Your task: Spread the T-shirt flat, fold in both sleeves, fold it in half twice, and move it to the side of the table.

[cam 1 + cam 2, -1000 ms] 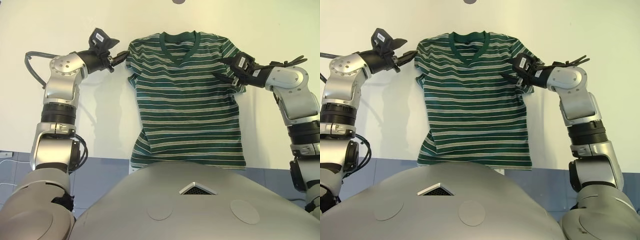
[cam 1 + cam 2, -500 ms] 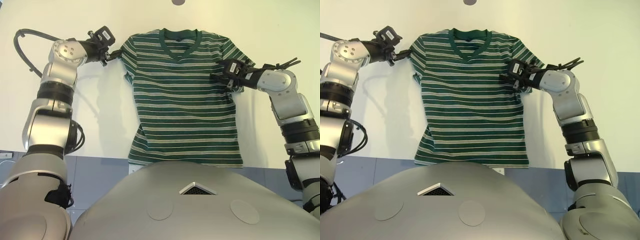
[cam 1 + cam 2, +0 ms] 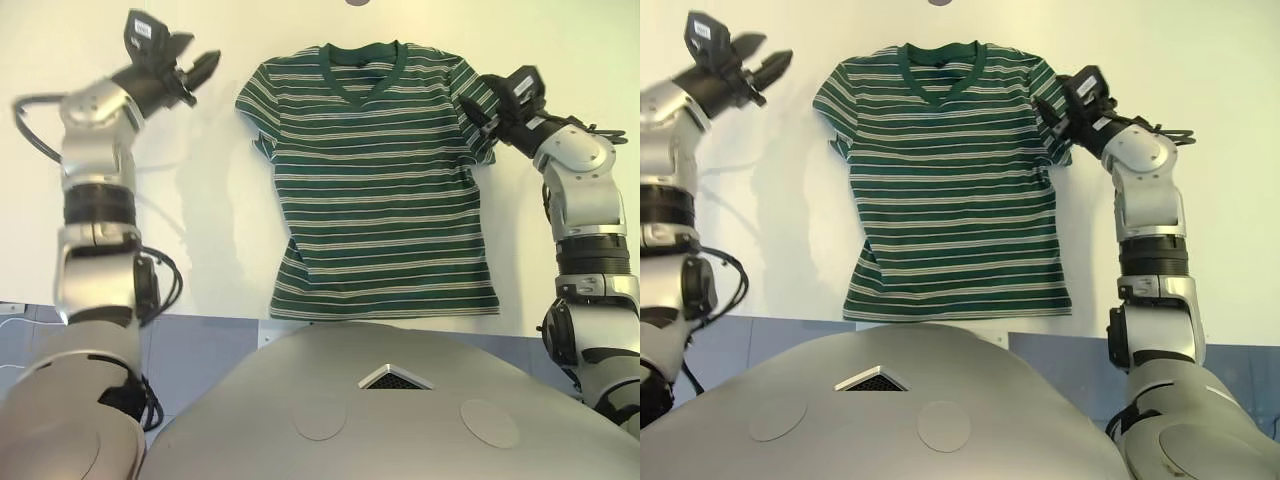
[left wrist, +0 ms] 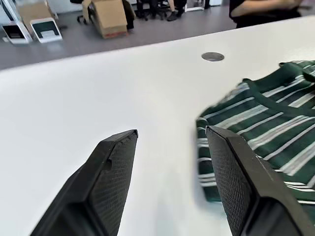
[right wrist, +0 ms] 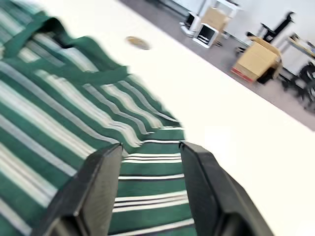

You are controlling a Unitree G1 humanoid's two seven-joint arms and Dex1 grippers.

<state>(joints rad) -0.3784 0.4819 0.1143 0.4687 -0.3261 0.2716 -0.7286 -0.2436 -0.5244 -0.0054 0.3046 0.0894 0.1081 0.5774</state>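
The left gripper (image 4: 172,135) is holding its two black jaws apart with nothing between them, bare white table (image 4: 98,93) showing in the gap; beyond one jaw, near but apart from it, one sleeve of the green, white-striped V-neck T-shirt (image 3: 380,200) is lying on the table. The right gripper (image 5: 150,146) is also keeping its jaws apart, hanging over the other sleeve, with striped cloth showing in the gap; whether the tips are touching the cloth cannot be told. Outward from both, the T-shirt is lying spread flat, front up, between the two grippers, its collar pointing away from the robot and its hem running along the table's near edge; a small round grey disc (image 4: 212,56) is sitting in the tabletop beyond the collar.
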